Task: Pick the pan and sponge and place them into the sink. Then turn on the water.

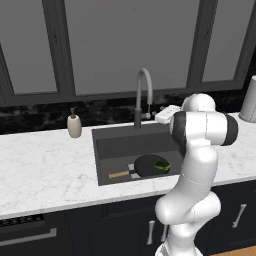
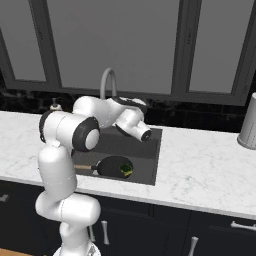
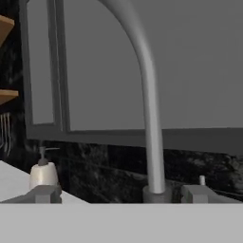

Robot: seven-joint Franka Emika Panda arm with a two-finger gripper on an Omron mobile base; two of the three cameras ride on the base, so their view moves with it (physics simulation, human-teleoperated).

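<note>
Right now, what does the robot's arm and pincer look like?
The arm is glossy white, built of rounded, bulbous segments with dark grey bands at the joints. No cables show. The pincer has two small grey, blocky fingertips in the hand view.

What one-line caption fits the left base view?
Pan and sponge lie in the sink; open gripper beside the faucet.

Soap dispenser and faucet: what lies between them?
Bare white counter and dark backsplash separate soap dispenser from faucet, in the left base view.
</note>
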